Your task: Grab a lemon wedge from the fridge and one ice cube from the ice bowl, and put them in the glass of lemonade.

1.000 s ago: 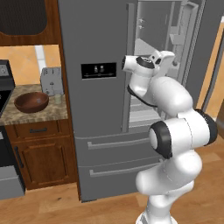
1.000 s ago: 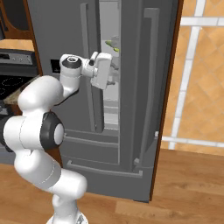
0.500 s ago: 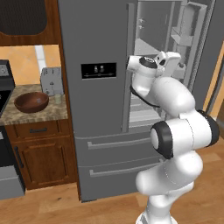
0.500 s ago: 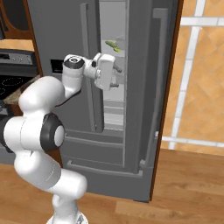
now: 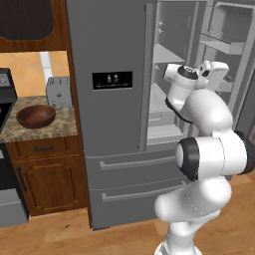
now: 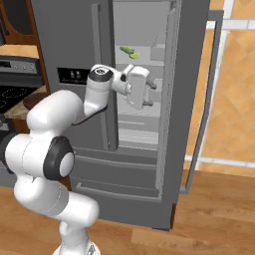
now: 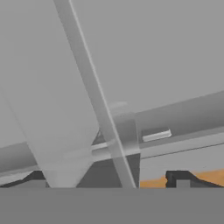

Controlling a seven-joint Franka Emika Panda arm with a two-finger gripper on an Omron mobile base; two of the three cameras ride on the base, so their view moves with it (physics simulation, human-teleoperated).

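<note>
1. Grey steel fridge (image 5: 109, 124) is right in front of me, its right door (image 6: 201, 99) swung wide open, left door with the black dispenser panel (image 5: 112, 80) shut, both lower drawers shut.
2. From the right base view I can spot a small yellow-green thing (image 6: 128, 52) lying on an upper shelf inside the open compartment. Looks like the lemon wedge, though it's too small to be sure of the shape.
3. My pincer (image 6: 148, 94) is up at the mouth of the open fridge, below that shelf and pointing right, at the inner side of the open door. Fingers spread wide apart, nothing between them. It's near the wedge but not touching it.
4. In the hand view I'm mostly looking at pale grey fridge interior, with a slanted bar crossing the picture and the two dark fingertips (image 7: 176, 177) poking up at the bottom. No wedge visible from there.
5. Over to the left of the fridge, the left base view shows a stone-look counter (image 5: 50, 131) on a wooden cabinet (image 5: 47, 174).
6. The ice bowl (image 5: 36, 115), dark reddish wood, sits on that counter toward the front. Can't see any cubes inside from this angle.
7. Glass of lemonade (image 5: 65, 113) is a tiny pale tumbler just right of the bowl, in front of the silver toaster (image 5: 59, 92).
8. Black stove (image 5: 7, 164) sits at the far left edge.
</note>
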